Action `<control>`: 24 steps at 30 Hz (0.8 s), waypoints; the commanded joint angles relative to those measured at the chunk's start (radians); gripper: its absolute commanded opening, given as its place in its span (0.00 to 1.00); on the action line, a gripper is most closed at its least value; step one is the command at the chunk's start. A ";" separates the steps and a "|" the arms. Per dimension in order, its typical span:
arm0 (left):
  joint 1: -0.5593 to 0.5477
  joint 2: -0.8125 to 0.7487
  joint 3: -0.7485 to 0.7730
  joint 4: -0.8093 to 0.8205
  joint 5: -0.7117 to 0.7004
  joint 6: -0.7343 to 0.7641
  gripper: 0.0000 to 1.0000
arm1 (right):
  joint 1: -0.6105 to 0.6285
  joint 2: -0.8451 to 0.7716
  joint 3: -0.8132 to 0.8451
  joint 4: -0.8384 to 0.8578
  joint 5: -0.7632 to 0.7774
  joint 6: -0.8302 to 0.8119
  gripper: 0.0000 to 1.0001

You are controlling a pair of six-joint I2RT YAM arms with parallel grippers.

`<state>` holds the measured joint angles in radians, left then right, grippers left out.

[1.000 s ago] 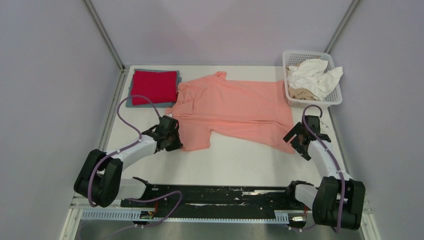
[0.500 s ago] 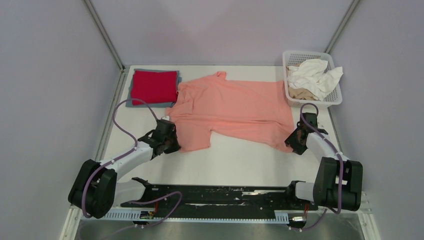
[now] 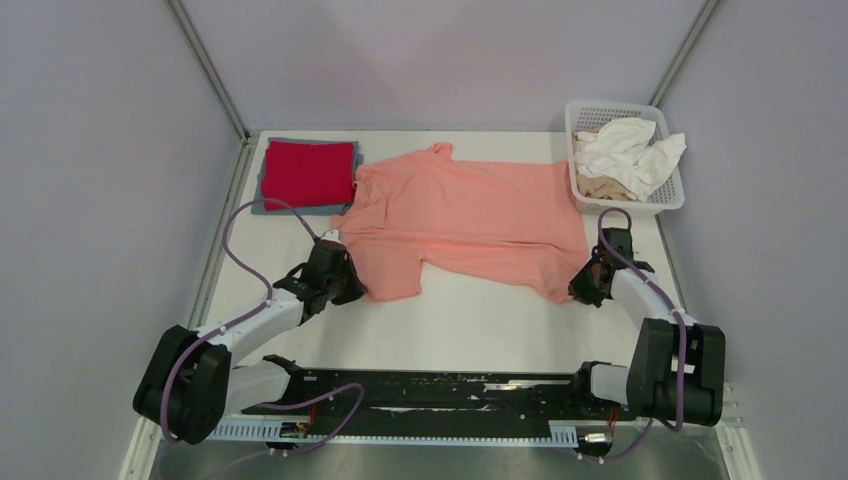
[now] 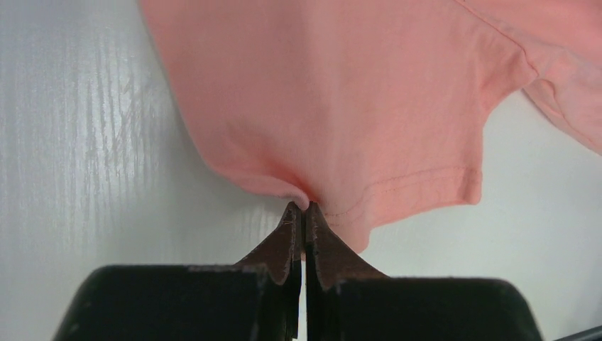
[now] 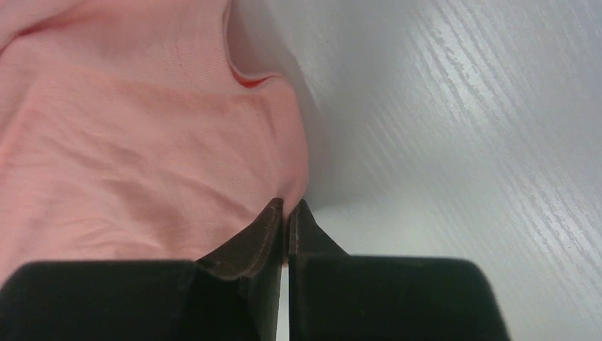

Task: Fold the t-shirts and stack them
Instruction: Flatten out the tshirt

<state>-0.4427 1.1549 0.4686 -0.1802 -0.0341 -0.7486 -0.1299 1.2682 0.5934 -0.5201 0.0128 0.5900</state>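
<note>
A salmon-pink t-shirt [image 3: 470, 215] lies spread flat across the middle of the table, collar to the left. My left gripper [image 3: 345, 288] is shut on the near sleeve's hem [image 4: 302, 202], the cloth bunched at the fingertips. At the shirt's near right corner [image 5: 287, 192] my right gripper [image 3: 580, 290] is shut, pinching the hem. A folded red t-shirt [image 3: 308, 172] rests on a folded grey-blue one [image 3: 262, 205] at the back left. White [image 3: 630, 145] and beige [image 3: 603, 187] t-shirts lie crumpled in the basket.
The white lattice basket [image 3: 578, 190] stands at the back right corner, close behind my right gripper. Grey walls close in the table on three sides. Bare white tabletop [image 3: 480, 320] runs between the pink shirt and the arm bases.
My right gripper moved in to the shirt's near right corner and closed on the hem. The left gripper stayed shut on the sleeve and shifted only slightly.
</note>
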 commanded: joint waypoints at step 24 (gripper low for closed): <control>0.002 -0.383 0.710 0.016 -0.342 0.310 0.00 | 0.055 -0.412 0.666 0.055 -0.087 -0.045 0.00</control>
<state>-0.4427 0.7914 1.0019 -0.1551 -0.3130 -0.5381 -0.0761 0.8818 1.1069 -0.4500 -0.0959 0.5709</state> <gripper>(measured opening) 0.009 0.010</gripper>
